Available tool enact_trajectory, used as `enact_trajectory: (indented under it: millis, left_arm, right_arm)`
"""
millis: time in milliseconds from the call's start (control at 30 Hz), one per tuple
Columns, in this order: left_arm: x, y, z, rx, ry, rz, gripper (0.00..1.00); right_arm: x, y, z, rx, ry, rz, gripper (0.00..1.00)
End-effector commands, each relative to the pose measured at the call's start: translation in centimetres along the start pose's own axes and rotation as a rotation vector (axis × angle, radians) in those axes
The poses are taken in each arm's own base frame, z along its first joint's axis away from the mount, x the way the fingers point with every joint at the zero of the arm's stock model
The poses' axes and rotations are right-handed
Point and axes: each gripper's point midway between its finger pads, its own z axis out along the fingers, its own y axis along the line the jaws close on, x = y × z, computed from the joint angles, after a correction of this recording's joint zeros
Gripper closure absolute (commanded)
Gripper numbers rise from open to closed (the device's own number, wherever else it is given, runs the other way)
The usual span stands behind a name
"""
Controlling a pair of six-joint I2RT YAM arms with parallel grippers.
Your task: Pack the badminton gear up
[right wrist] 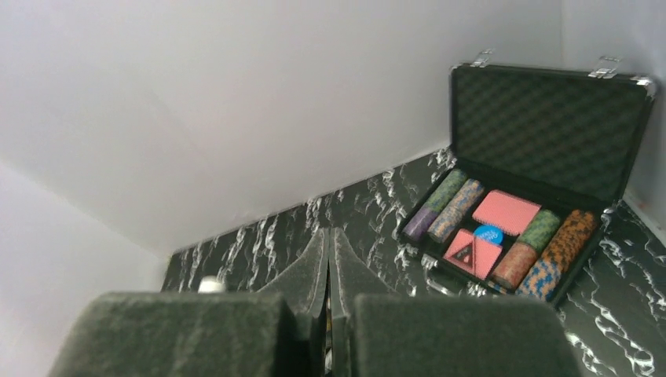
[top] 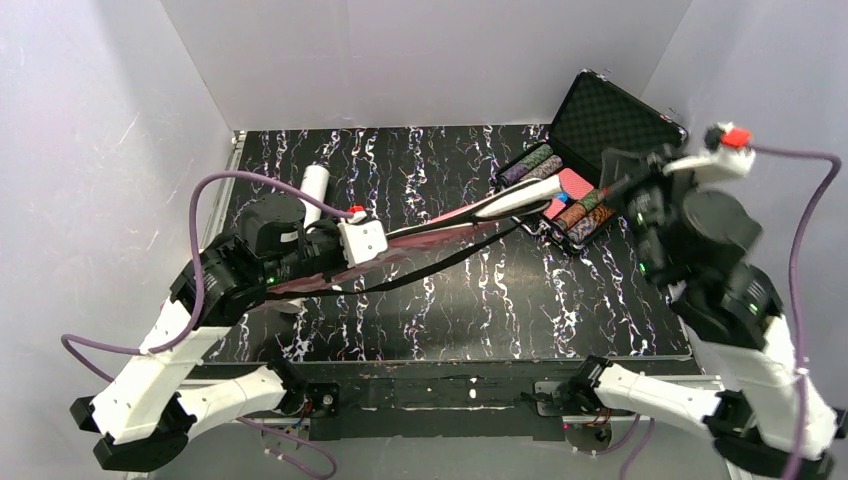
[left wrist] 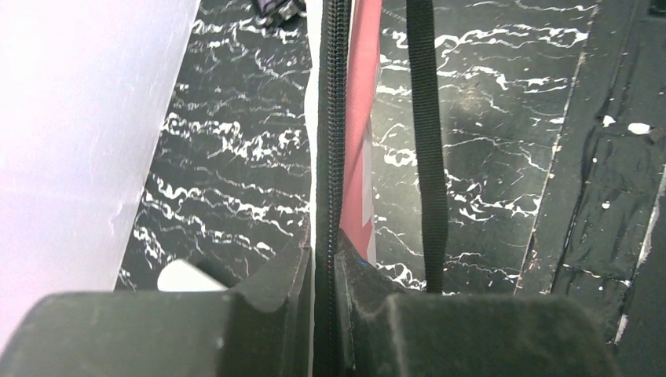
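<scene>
Far left, back corner: white tube (top: 315, 188), a smooth cylinder lying on the table (top: 470, 300) (black top, white marble-like veining), just behind the left arm.

Left fingers (left wrist: 290, 267): matte black pads w/ a foam-like grain, clamped on the black zipper band (left wrist: 334, 118). Its ribbed teeth run straight up from betw. the pads.

Pink bag (top: 440, 232): long, narrow, soft fabric, stretched diagonally from the left fingers toward centre-right. Black strap (top: 450, 262): flat webbing, sags in a loop below the bag.

White fabric panel (top: 525, 198): rounded, at the bag's right end, near the case.

Case (right wrist: 550, 118): black, lid open, egg-crate foam lining, metal edging. Holds chip rolls (right wrist: 451, 206), mottled cylinders, and a pink rectangular pack (right wrist: 505, 210).

Right fingers (right wrist: 310, 267): same dark pads, pressed together, nothing visible betw. them. They sit near the bag's white end. Contact w/ bag: cannot tell.
</scene>
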Motion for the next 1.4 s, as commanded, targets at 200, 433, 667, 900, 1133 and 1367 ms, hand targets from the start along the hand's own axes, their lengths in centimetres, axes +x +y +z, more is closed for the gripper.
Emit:
enact_trajectory:
  millis: [200,433,667,900,1133,1367]
  left_arm:
    - [0.1,4.9,1.7,-0.123,-0.031,-0.037,1.00]
    - [0.8,5.5,1.6,-0.119,-0.039,-0.035,1.00]
    - [0.0,4.3,1.4,-0.043,-0.070,-0.011,1.00]
    - [0.3,4.1,1.6,-0.025,-0.055,-0.011,1.00]
    - [0.1,4.1,1.8,-0.020,-0.070,-0.018,1.00]
    - [-0.3,3.8,1.7,-0.004,-0.084,-0.023,1.00]
  right_arm:
    - [0.0,4.6,12.4,-0.143,0.167,0.241,0.88]
    - [6.8,0.9,12.1,-0.268,0.427,0.506,0.61]
    - [11.0,0.4,11.0,-0.410,0.549,0.571,0.70]
    - [11.9,-0.1,8.7,-0.394,0.560,0.547,0.99]
    - [14.1,-1.2,6.4,-0.350,0.593,0.568,0.99]
    - [14.4,-1.3,5.8,-0.342,0.605,0.556,0.99]
